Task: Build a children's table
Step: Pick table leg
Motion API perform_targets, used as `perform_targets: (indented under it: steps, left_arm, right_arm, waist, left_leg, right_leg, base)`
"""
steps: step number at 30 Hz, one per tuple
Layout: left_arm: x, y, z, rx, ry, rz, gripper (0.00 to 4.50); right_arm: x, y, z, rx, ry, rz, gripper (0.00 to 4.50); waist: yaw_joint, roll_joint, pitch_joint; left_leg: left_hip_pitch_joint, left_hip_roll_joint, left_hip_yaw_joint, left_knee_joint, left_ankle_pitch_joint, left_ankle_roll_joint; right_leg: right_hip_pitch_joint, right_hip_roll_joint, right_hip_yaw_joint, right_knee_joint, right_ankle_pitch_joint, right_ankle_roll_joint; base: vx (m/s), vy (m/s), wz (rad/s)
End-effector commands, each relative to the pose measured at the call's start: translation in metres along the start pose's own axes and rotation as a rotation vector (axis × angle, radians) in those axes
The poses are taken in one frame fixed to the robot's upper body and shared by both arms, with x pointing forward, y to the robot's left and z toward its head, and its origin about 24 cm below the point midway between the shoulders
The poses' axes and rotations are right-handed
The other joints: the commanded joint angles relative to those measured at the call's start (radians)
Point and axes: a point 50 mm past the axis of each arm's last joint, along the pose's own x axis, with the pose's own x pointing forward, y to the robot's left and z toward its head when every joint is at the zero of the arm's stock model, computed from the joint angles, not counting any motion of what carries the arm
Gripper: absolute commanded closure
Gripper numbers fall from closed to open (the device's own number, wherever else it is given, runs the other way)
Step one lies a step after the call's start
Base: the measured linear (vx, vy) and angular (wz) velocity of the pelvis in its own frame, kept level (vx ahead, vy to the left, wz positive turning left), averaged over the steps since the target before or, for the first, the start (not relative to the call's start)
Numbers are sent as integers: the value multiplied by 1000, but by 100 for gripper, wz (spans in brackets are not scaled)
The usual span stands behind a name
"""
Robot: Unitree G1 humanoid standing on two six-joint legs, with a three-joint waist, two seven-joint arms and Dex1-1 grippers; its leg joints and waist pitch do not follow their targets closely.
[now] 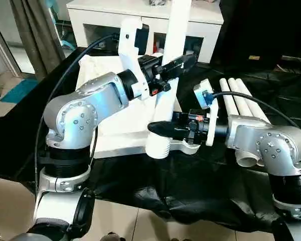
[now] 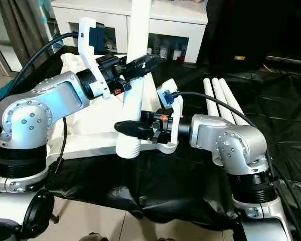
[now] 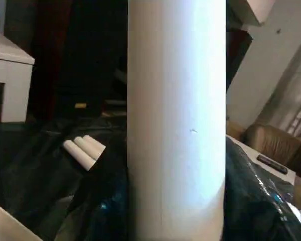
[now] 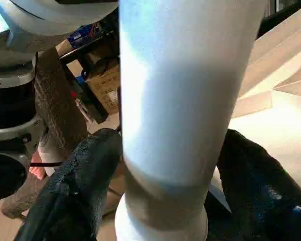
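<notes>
Your landmark is the upright white plastic tube leg point(image 1: 173, 65), which stands with its ribbed, flared lower end point(image 1: 158, 146) at the near corner of the flat white plastic tabletop point(image 1: 121, 120). That tabletop lies on a worktop draped in black plastic sheeting point(image 1: 190, 186).

Your left gripper point(image 1: 183, 61) reaches to the leg from its left, high on the shaft, and its black fingers point(image 1: 176, 65) are clamped on the leg. Your right gripper point(image 2: 133, 128) comes at the leg from its right, low down, just above the ribbed end. Its two black fingers point(image 4: 75, 186) sit either side of the tube, close against it, but you cannot tell from these views whether they press on it or only bracket it.

To the right of the leg, lying flat and side by side on the black sheeting, are three more white tube legs point(image 1: 238, 100), well apart from the one you hold. Behind the leg, past the far edge of the worktop, stands a white cabinet point(image 1: 140, 17).
</notes>
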Motion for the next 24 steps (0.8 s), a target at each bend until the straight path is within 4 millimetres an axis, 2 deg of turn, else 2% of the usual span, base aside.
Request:
perform_targets:
  steps: [1, 4, 8, 13, 21, 22, 24]
  left_arm:
    - [2, -5, 4, -4, -4, -36, 269]
    - [2, -6, 4, -3, -3, -41, 269]
    - [2, -6, 4, -2, -4, -39, 269]
    - [2, -6, 4, -5, -5, -38, 269]
    - [1, -5, 4, -8, -6, -35, 269]
    - [1, -5, 4, -7, -5, -35, 269]
    - [1, -5, 3, -7, -5, -35, 269]
  right_arm:
    - [1, 0, -2, -5, 18, -2, 167]
    - [1, 0, -3, -3, 22, 0, 208]
    - [1, 0, -5, 1, 28, 1, 239]
    - [1, 0, -8, 9, 34, 3, 258]
    - [1, -1, -9, -15, 22, -9, 260]
    - [2, -1, -8, -6, 13, -11, 204]
    - [2, -1, -8, -5, 10, -5, 190]
  waist:
    - [0, -4, -88]
    - [0, -4, -87]
    - [0, -3, -88]
    - [0, -3, -88]
    - [-1, -4, -87]
    - [-1, -5, -87]
    - [-1, -4, -88]
  left_leg:
    - [14, 27, -6, -61, -147, -9]
    - [14, 26, -6, -61, -146, -7]
    - [15, 27, -7, -62, -146, -9]
    - [14, 27, -6, -61, -147, -9]
    - [15, 27, -6, -61, -146, -8]
    - [15, 26, -5, -61, -148, -7]
    - [15, 27, -5, -61, -145, -5]
  right_leg:
    - [59, -58, 32, -66, -282, -152]
    - [58, -57, 32, -66, -281, -151]
    - [58, -57, 32, -66, -280, -150]
    - [58, -57, 32, -66, -275, -152]
    - [58, -57, 32, -66, -273, -153]
    - [58, -57, 32, -66, -280, -152]
    - [58, -57, 33, -66, -276, -153]
  base:
    - [0, 0, 0]
    - [0, 0, 0]
    - [0, 0, 0]
    - [0, 0, 0]
    - [0, 0, 0]
    - [0, 0, 0]
    - [0, 0, 0]
